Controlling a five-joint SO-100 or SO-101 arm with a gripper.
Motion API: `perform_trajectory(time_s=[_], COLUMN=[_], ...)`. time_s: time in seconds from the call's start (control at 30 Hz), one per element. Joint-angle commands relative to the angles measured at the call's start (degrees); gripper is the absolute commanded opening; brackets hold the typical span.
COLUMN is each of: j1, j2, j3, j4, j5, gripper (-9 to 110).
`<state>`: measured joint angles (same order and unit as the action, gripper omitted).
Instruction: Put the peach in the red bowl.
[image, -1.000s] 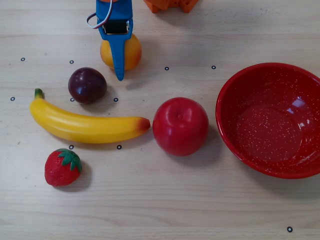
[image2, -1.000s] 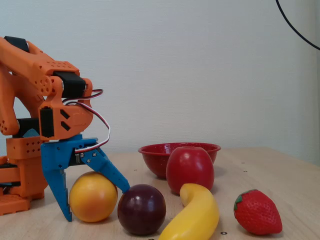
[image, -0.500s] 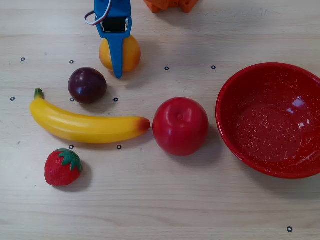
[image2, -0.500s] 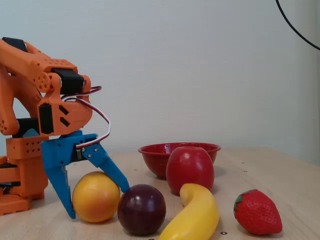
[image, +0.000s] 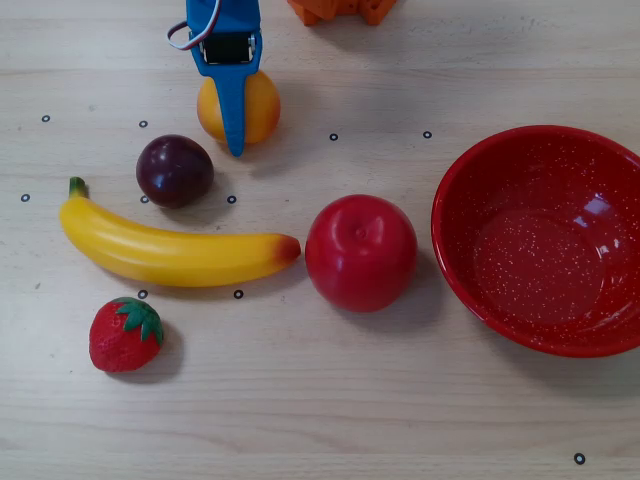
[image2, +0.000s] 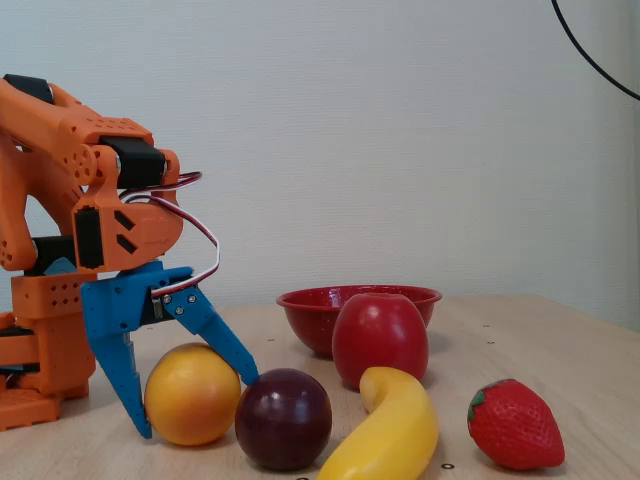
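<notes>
Overhead view: the peach (image: 262, 105) sits in the upper left of the frame, partly covered by the blue gripper (image: 235, 140) that reaches down over it from the top edge. Fixed view, lower left: the gripper (image2: 195, 405) straddles the peach (image2: 192, 395), one blue finger down along its left side with the tip near the table, the other slanting over its right shoulder to end just beside the plum (image2: 284, 418). Both fingers appear to lie against the fruit, jaws spread wide around it; firm clamp or light contact, cannot tell. Peach rests on the wooden table (image: 330, 400). Plum (image: 175, 170) lies just below and left of the peach in the overhead view, close but with a sliver of table between. Banana (image: 170, 252) stretches across the left-centre, strawberry (image: 126, 335) in the lower left, red apple (image: 360, 252) at centre. The red bowl (image: 545, 240) takes up the right side of the overhead frame, nothing in it, well apart from the peach, with the apple just beside its left rim. In the fixed view the red bowl (image2: 312, 305) shows behind the apple (image2: 380, 338), mid-frame. Orange arm body (image2: 70, 200) fills the left edge there.
</notes>
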<state>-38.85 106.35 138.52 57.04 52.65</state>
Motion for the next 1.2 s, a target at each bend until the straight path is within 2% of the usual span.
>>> perform_trajectory(time_s=[0.0, 0.27, 0.6, 0.97, 1.17], j1=[-1.67, -0.97, 2.72, 15.12, 27.51], j2=[-1.05, 0.44, 2.46, 4.48, 5.89], j3=[-3.08, -9.67, -26.02, -43.59, -49.92], j4=[4.04, 14.33, 32.61, 43.07, 43.77], j5=[0.7, -1.05, -6.68, -19.34, -30.5], gripper=[0, 0, 0, 0, 0])
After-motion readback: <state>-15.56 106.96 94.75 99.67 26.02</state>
